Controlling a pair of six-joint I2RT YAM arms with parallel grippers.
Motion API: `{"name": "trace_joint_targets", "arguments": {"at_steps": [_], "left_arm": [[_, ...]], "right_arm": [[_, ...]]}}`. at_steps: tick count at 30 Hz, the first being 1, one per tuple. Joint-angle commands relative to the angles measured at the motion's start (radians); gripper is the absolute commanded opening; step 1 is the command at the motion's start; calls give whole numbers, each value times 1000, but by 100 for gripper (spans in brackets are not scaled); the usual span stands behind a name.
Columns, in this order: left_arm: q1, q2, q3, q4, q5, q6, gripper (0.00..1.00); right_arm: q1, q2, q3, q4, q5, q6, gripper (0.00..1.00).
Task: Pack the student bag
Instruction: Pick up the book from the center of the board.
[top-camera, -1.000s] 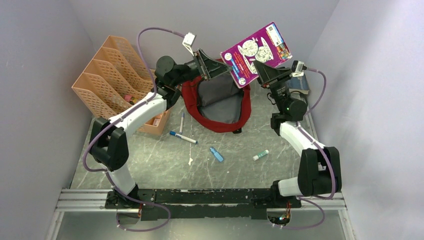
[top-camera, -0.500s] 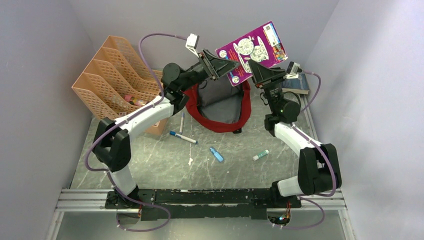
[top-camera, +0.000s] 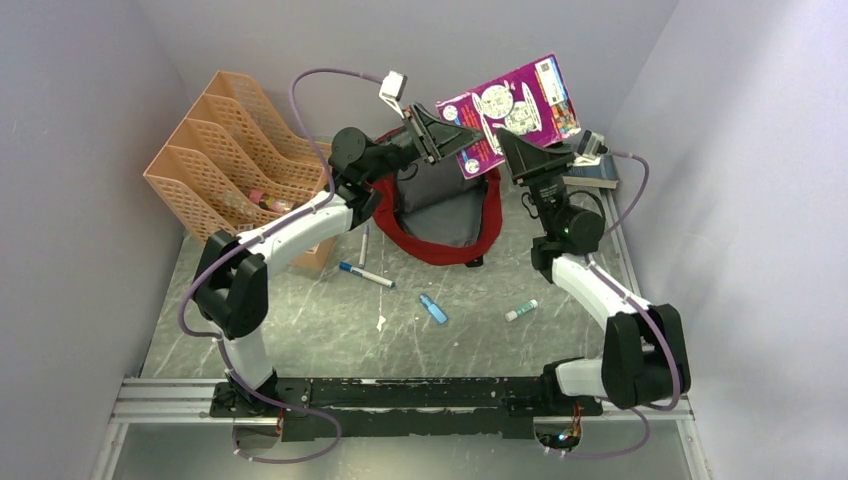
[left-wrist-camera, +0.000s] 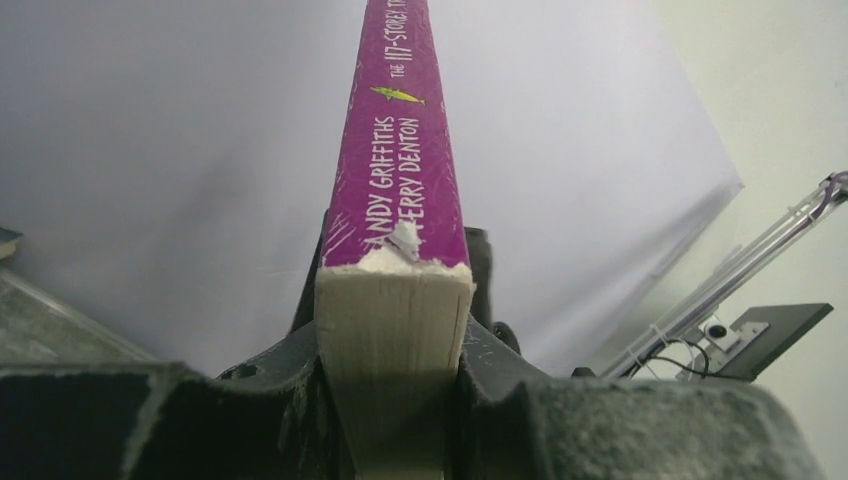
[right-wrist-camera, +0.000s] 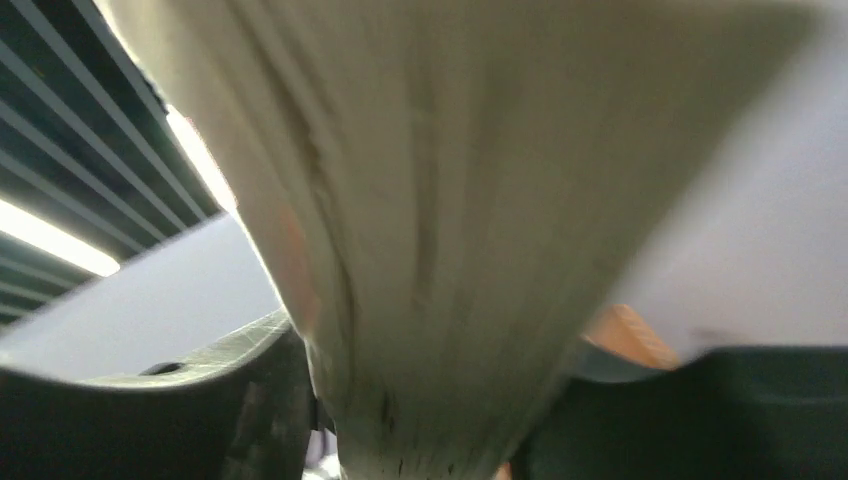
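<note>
**Left end effector (top-camera: 452, 128) clamping the purple book, right one harder to call**

Left end effector is gripping a purple paperback book (top-camera: 515, 100) down at its spine end. In the left wrist view both fingers (left-wrist-camera: 478, 262) are pressing flat against the two covers, with the page block sitting right between them, so the jaws are standing only about as wide as the book is thick. The book is sticking up and away from that end effector, tilted, well above the worktop (top-camera: 480, 340).

The right end effector (top-camera: 504, 140) is sitting at the book's opposite lower edge, facing the left one. Its wrist view is blurry. The pages are running between its fingers, but I honestly can't tell whether they're squeezing the book or just standing beside it.

The student bag (top-camera: 432, 252) is lying on the worktop directly below both end effectors, between the two arms, with its mouth gaping open and the grey lining showing inside the dark-red rim.

An orange file organiser (top-camera: 215, 150) is standing out to the left of the left end effector. Below it, nearer the arm bases, a blue marker (top-camera: 365, 275) and a small blue tube (top-camera: 433, 308) are lying on the worktop. A green-capped stick (top-camera: 521, 310) is lying below the right end effector, and a dark book (top-camera: 598, 172) is lying just to its right.
</note>
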Motion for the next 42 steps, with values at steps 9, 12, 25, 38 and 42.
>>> {"name": "trace_joint_targets", "arguments": {"at_steps": [9,12,25,38,42], "left_arm": [[162,-65,5,24,193,47,5],[218,-100,-2,-47,254,109,5],[305,-289,15,-780,359,766,5],[305,-305,-109,-419,621,570,5],[304,-303,-153,-204,670,438,5]], "right_arm": [[-26,-200,-159,-267,-124,-223,93],[-39,-252,-162,-365,-170,-299,93],[-64,-417,129,-1150,-152,-816,100],[-65,-251,430,-1446,-431,-1041,100],[-66,-228,434,-1436,-513,-1034,100]]}}
